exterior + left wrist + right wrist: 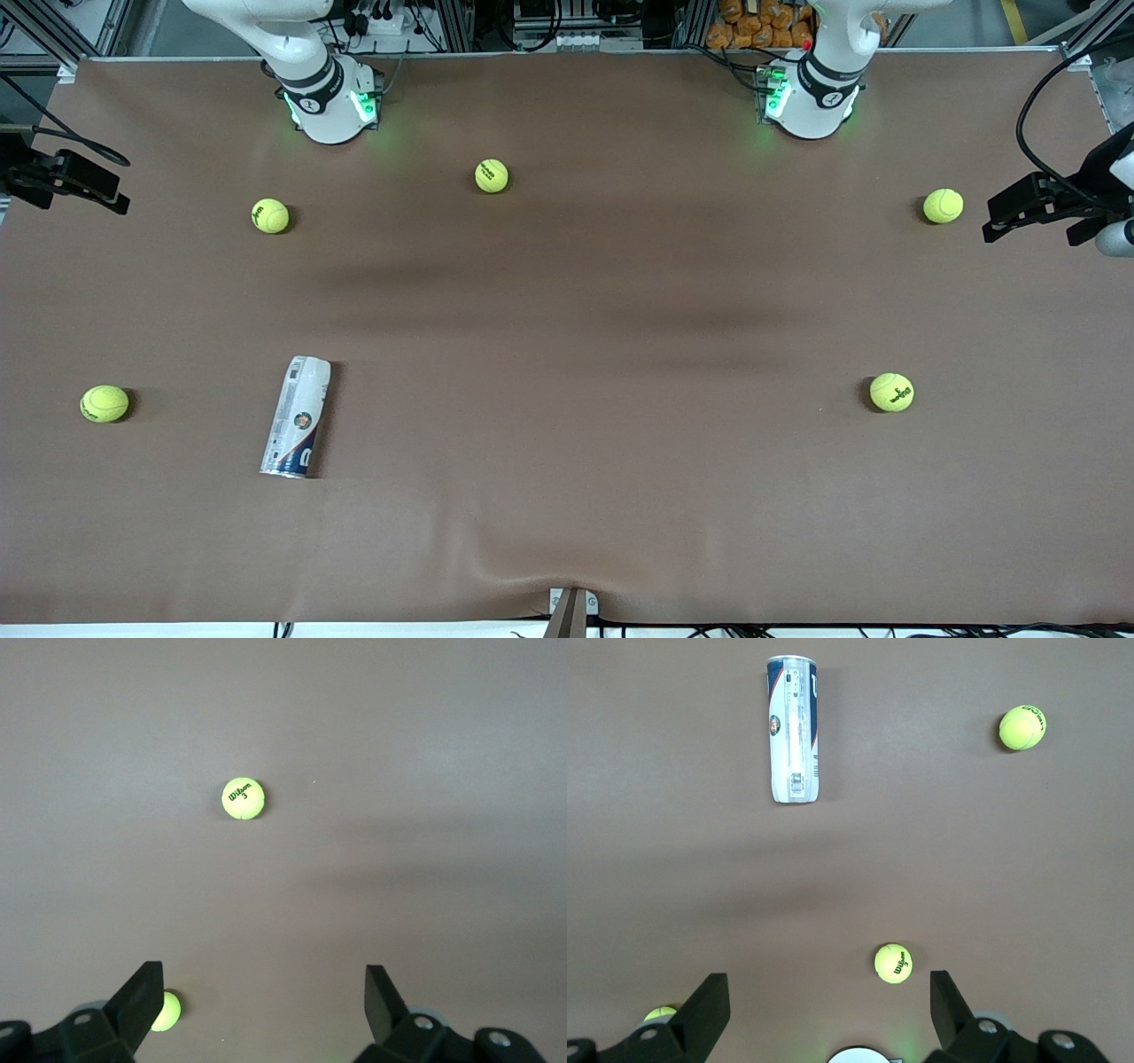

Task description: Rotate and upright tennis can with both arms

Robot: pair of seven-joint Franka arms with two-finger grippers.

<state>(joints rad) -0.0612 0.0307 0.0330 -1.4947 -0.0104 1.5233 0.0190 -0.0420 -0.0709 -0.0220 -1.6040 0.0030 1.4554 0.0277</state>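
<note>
Can (297,417) lies flat on the table (567,319), toward the right arm's end and nearer the front camera than most of the balls. Its silvery rim end points at that camera; its long axis is slightly off square to the table edge. In the right wrist view the can (793,728) shows whole, with nothing touching it.

Right gripper (830,1005): released, fingers spread wide, empty, high over the table near its own base. Left gripper (264,997): likewise released and empty, high over a ball (243,798) at its own end. Neither has begun an approach.

Judgement: first step is the right arm's reach.
- Come down across the can's width at mid-length, not along it.
- Close gently; the tube looks thin and may roll or flex.
- Nearest ball (104,403) stands well apart, so no obstruction is expected.
- Left arm has a long reach; turning the can toward mid-table first would help.
</note>
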